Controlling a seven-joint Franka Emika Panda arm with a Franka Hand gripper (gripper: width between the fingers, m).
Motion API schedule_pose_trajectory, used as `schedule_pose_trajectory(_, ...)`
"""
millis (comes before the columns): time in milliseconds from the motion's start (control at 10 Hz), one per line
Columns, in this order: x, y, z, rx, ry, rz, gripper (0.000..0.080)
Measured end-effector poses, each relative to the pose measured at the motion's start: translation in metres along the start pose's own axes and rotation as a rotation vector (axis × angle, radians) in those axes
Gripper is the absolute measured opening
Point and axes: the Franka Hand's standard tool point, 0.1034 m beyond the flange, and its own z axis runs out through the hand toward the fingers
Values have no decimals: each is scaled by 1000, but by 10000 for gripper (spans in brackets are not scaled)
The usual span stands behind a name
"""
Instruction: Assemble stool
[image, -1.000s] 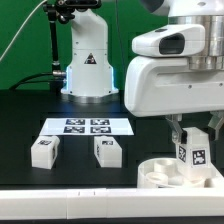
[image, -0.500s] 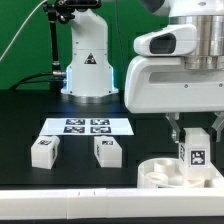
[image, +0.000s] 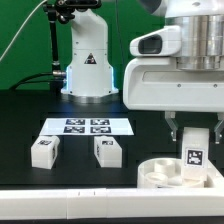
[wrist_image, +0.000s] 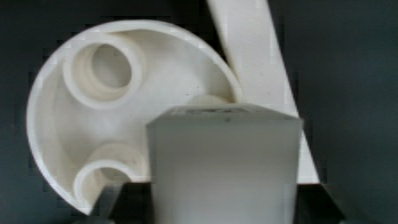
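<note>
The round white seat (image: 165, 172) lies on the black table at the exterior view's lower right, sockets up. My gripper (image: 195, 140) is shut on a white blocky leg (image: 195, 153) with a black-and-white tag, held upright with its lower end at the seat. In the wrist view the leg (wrist_image: 228, 165) fills the middle between my dark fingers (wrist_image: 121, 203), above the seat (wrist_image: 116, 95) and its round sockets. Two more tagged legs lie on the table, one (image: 44, 150) at the exterior view's left and one (image: 107, 151) nearer the middle.
The marker board (image: 86, 126) lies flat behind the two loose legs. A long white border rail (image: 70, 205) runs along the front edge, and another rail (wrist_image: 249, 50) passes next to the seat. The arm's white base (image: 88, 60) stands at the back.
My gripper and the held leg have stayed in the same place over the seat. The loose legs have not moved.
</note>
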Motion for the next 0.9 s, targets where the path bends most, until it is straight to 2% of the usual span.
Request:
schedule_pose_trajectory(300, -1, -1, 0, 28, -11, 293, 340)
schedule_pose_trajectory(900, -5, -6, 1, 46, -40, 698, 340)
